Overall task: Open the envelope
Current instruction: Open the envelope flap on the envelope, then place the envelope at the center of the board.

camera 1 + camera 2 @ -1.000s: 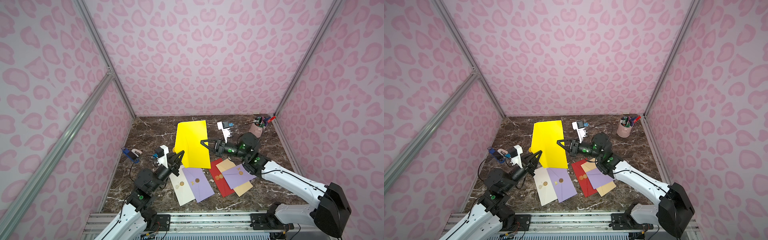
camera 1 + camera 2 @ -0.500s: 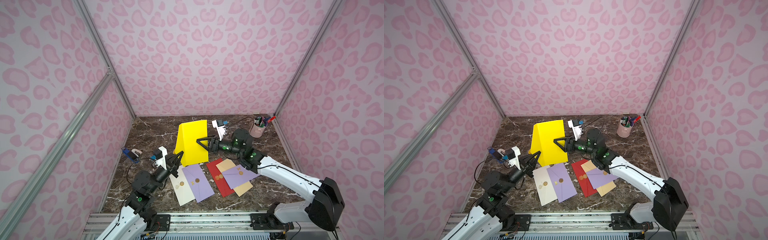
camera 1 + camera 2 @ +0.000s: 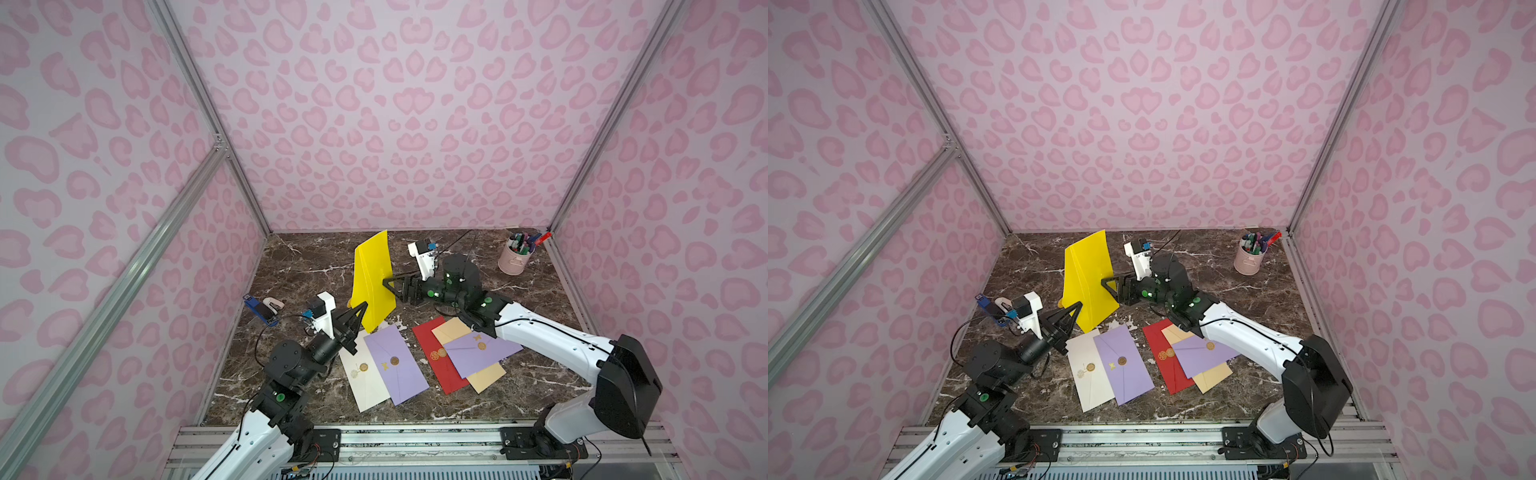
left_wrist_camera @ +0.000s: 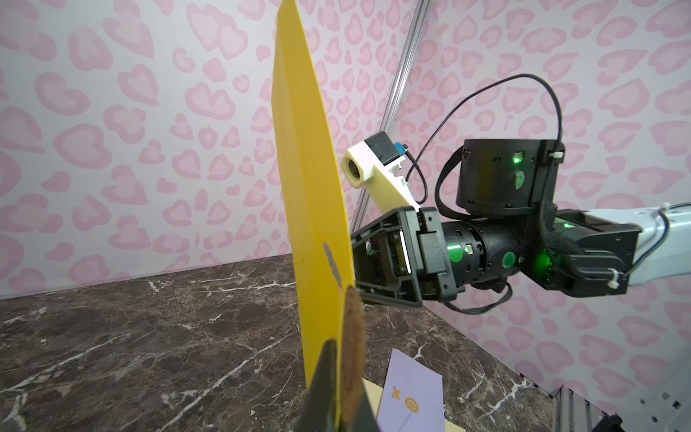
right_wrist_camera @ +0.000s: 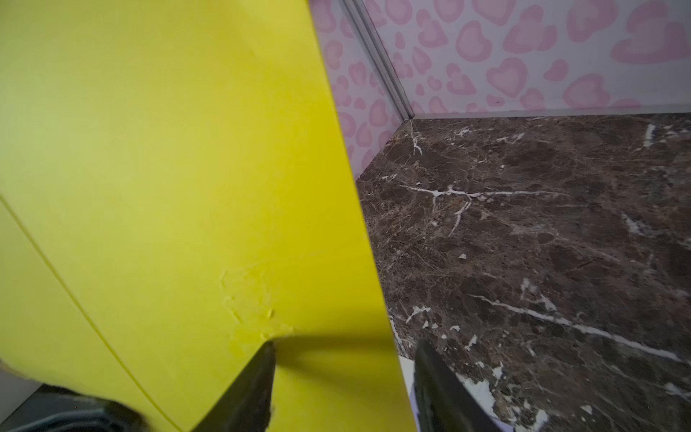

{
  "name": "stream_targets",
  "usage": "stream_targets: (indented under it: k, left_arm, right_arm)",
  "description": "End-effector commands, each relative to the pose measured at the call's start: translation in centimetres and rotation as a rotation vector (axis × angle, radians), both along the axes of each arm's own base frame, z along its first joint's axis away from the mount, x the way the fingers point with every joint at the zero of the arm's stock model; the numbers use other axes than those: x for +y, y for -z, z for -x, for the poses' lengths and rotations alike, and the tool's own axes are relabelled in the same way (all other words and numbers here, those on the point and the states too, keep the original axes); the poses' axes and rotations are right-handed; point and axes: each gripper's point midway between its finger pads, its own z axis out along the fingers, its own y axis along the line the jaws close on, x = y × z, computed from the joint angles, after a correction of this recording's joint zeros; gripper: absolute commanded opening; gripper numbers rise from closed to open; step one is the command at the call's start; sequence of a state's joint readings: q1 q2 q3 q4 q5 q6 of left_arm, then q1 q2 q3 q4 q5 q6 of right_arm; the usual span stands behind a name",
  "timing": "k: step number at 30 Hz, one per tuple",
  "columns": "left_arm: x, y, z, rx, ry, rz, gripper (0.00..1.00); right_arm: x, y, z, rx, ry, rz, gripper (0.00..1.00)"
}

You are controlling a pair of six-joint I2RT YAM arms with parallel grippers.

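Observation:
A large yellow envelope (image 3: pixel 371 276) (image 3: pixel 1087 277) stands nearly upright over the marble table, and I see its plain face in both top views. My left gripper (image 3: pixel 360 311) (image 3: pixel 1076 310) is shut on its lower corner; in the left wrist view the yellow envelope (image 4: pixel 310 187) rises edge-on from that left gripper (image 4: pixel 341 355). My right gripper (image 3: pixel 389 284) (image 3: pixel 1107 285) is open at the sheet's right edge. In the right wrist view the envelope (image 5: pixel 168 168) has its edge between the spread fingers of the right gripper (image 5: pixel 346 344), with one fingertip (image 5: pixel 267 351) against the yellow face.
Flat on the table near the front lie a white envelope (image 3: pixel 365 380), a purple envelope (image 3: pixel 397 363), a red envelope (image 3: pixel 440 357), a tan one (image 3: pixel 484 376) and another purple one (image 3: pixel 482 351). A pink pen cup (image 3: pixel 514 259) stands back right. A blue and white stapler (image 3: pixel 264 307) lies at the left.
The yellow envelope was already held up and has turned sideways. My right gripper opened and moved down. The left gripper kept its hold.

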State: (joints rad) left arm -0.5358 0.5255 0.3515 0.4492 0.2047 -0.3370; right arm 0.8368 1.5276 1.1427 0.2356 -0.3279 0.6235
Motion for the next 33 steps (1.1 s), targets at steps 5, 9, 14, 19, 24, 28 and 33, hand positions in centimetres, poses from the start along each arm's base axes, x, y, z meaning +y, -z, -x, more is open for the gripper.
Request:
stream_targets:
  k: [5, 9, 14, 19, 24, 28, 33]
  left_arm:
    - [0.0, -1.6, 0.0, -0.045, 0.001, 0.015, 0.04]
    - [0.4, 0.0, -1.9, 0.048, -0.079, -0.035, 0.04]
    - [0.5, 1.0, -4.6, 0.135, -0.137, -0.092, 0.04]
    - [1.4, 1.2, -9.1, 0.247, -0.167, -0.158, 0.04]
    - [2.0, 2.3, -14.8, 0.384, -0.099, -0.218, 0.04]
    - [2.3, 2.9, -19.0, 0.445, -0.042, -0.262, 0.04]
    - [4.5, 5.2, -23.4, 0.519, -0.101, -0.406, 0.05]
  right_arm:
    - [1.4, 0.1, -0.3, -0.023, -0.012, 0.013, 0.59]
    - [-0.9, 0.5, -1.8, -0.057, 0.130, 0.092, 0.59]
    - [-5.0, 1.1, -3.4, -0.084, 0.328, 0.216, 0.59]
    - [-8.1, 0.3, -3.1, -0.127, 0.427, 0.235, 0.59]
    - [-10.6, -0.6, -2.6, -0.175, 0.479, 0.238, 0.59]
    - [-12.1, -0.4, -2.5, -0.181, 0.496, 0.253, 0.59]
    - [-14.4, 0.4, -2.3, -0.171, 0.523, 0.252, 0.59]
